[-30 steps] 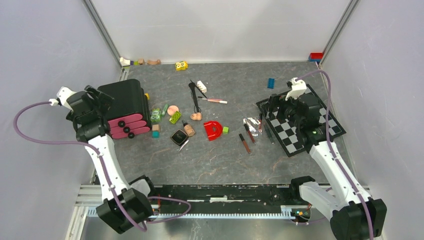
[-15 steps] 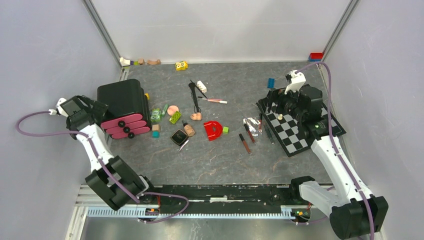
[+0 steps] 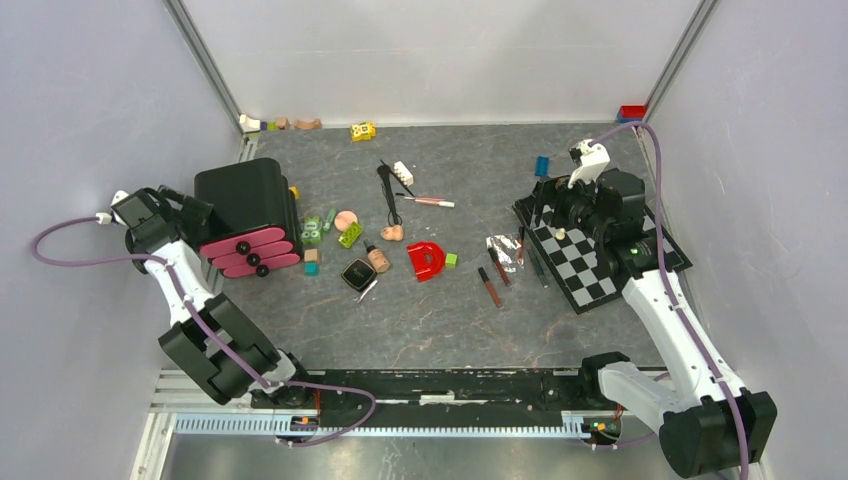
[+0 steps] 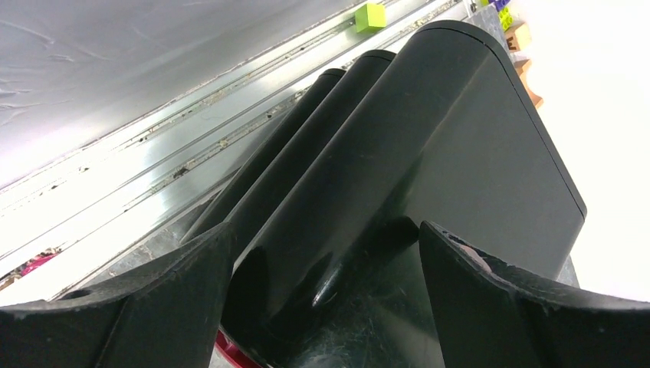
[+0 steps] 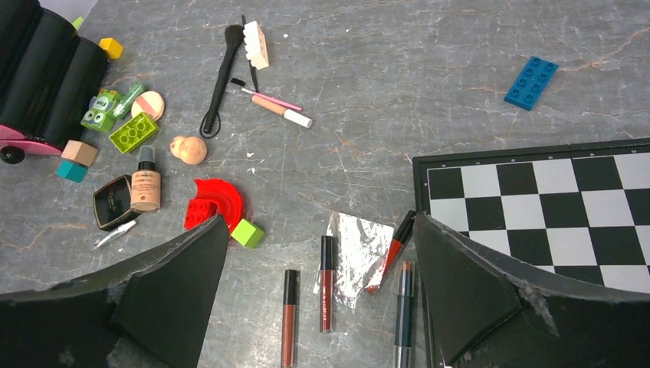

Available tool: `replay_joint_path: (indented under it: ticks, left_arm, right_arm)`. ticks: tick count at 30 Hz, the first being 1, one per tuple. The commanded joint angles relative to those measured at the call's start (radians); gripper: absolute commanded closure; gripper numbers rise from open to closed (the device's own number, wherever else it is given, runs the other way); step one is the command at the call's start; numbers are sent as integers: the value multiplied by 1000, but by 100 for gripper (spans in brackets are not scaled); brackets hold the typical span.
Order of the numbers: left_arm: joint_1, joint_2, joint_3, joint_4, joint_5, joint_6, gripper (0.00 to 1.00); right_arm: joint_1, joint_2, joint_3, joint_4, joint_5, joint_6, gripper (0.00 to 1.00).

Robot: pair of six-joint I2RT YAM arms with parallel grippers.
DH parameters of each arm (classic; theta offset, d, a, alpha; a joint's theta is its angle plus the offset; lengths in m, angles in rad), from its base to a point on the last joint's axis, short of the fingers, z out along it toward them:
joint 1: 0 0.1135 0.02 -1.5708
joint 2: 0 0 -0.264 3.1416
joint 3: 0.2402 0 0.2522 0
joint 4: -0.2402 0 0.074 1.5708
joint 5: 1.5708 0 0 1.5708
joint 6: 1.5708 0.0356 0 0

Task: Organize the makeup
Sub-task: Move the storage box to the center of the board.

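Note:
Makeup lies scattered on the grey table. In the right wrist view a brown tube [image 5: 289, 314], a dark-red tube [image 5: 326, 291], a red tube [image 5: 392, 249] and a dark pen [image 5: 404, 307] lie below my right gripper [image 5: 320, 221], which hangs open and empty above them. Further left are the beige bottle [image 5: 145, 184], black compact [image 5: 113, 201], peach sponge [image 5: 188, 149], pink-white pencil [image 5: 276, 107] and black brush [image 5: 221, 84]. My left gripper [image 4: 326, 230] is open at the left side of the black organizer [image 4: 429, 153], whose upper edge lies between the fingers.
A checkerboard [image 3: 600, 262] lies under my right arm. Crumpled foil [image 5: 356, 249] sits among the tubes. A red D-shaped piece [image 3: 427, 260] and toy bricks lie mid-table, with a blue brick [image 3: 541, 166] near the board. The organizer [image 3: 245, 205] shows pink drawer fronts [image 3: 250, 252].
My left arm has lowered its gripper at the organizer's left side. The right gripper shifted slightly toward the far wall, then held still.

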Motion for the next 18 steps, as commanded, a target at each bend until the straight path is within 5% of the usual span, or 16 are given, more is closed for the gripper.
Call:
replay_joint_path:
  ticks: [1, 18]
  left_arm:
    - [-13, -4, -44, 22, 147, -57, 7]
    - [-236, 62, 25, 8, 154, -8, 8]
  right_arm:
    - [-2, -10, 22, 37, -29, 9, 2]
    - [-2, -33, -8, 48, -36, 21, 2]
